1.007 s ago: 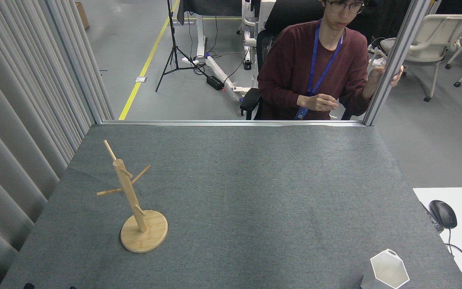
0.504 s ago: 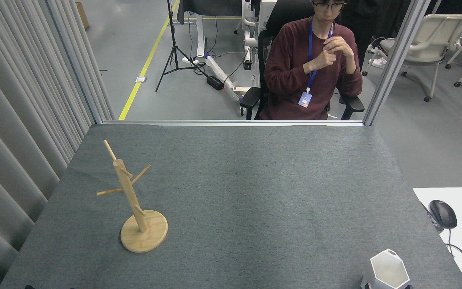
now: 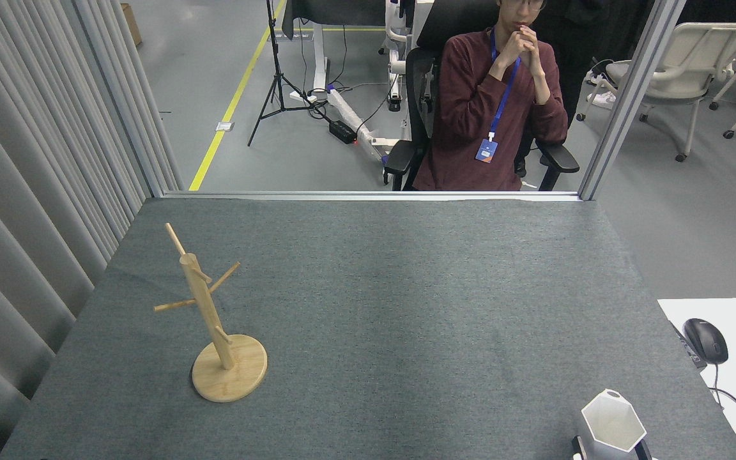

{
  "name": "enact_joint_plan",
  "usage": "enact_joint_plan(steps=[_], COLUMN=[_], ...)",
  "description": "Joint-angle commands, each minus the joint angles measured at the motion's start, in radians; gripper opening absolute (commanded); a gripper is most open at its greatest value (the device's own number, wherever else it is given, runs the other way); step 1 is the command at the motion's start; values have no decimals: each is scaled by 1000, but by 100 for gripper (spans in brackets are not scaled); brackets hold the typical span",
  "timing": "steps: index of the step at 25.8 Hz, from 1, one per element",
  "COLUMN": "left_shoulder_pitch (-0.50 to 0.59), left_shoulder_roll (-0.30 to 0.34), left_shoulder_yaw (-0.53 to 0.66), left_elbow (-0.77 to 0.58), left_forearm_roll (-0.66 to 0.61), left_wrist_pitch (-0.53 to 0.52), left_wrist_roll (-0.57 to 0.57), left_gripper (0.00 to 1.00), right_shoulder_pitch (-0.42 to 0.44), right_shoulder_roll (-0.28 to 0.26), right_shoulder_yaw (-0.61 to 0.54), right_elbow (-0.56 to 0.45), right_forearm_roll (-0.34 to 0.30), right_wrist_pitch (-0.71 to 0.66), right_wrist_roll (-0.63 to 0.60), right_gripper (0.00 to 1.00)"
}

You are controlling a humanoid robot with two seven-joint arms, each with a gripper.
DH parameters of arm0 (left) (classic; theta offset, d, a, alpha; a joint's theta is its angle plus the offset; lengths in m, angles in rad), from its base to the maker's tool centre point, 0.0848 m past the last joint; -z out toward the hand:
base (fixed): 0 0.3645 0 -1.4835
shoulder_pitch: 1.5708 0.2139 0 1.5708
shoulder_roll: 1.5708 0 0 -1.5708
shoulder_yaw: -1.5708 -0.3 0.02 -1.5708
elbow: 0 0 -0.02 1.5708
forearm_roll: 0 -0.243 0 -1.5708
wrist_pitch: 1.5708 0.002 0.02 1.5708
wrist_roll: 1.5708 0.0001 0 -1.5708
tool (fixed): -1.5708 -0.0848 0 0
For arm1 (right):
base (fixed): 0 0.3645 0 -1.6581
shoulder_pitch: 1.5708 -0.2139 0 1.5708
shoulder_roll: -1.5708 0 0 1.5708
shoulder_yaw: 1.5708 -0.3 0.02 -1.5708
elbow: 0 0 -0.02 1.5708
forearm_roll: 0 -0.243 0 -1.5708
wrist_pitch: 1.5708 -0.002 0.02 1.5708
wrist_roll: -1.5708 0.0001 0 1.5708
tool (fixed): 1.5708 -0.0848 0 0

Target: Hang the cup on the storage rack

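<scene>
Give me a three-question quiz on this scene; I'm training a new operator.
1. True or false: the cup hangs on the rack.
2. On which side of the table is the rack? A left, B right, C middle.
3. Fill in: the rack's pegs hold ___ cups.
Key: 1 false, the cup is at the table's front right corner, far from the rack; 2 A; 3 no.
</scene>
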Motion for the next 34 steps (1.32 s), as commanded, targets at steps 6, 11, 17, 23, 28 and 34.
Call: enact_joint_plan(steps=[6, 11, 17, 23, 28, 34], left_shoulder_pitch=[0, 0, 0, 0, 0, -9], left_shoulder_roll=[0, 0, 0, 0, 0, -5], left_shoulder_yaw=[2, 0, 0, 0, 0, -43], left_elbow=[-1, -1, -3, -3, -6, -15], left_forearm_roll=[0, 0, 0, 0, -2, -9], left_wrist_pitch=[0, 1, 3, 4, 4, -5], left_wrist_roll=[0, 0, 0, 0, 0, 0], left_gripper=[99, 99, 99, 99, 99, 99], right_shoulder_pitch=[1, 4, -14, -31, -28, -33], right_shoulder_roll=[-12, -37, -44, -69, -69, -64], right_shoulder_yaw=[0, -3, -1, 2, 16, 14], right_elbow=[11, 11, 15, 28, 28, 9], right_forearm_roll=[-4, -9, -9, -1, -1, -6], right_wrist_pitch=[-3, -21, -21, -21, -26, -40], right_wrist_roll=[0, 0, 0, 0, -11, -28], right_gripper=[98, 98, 98, 98, 70, 57])
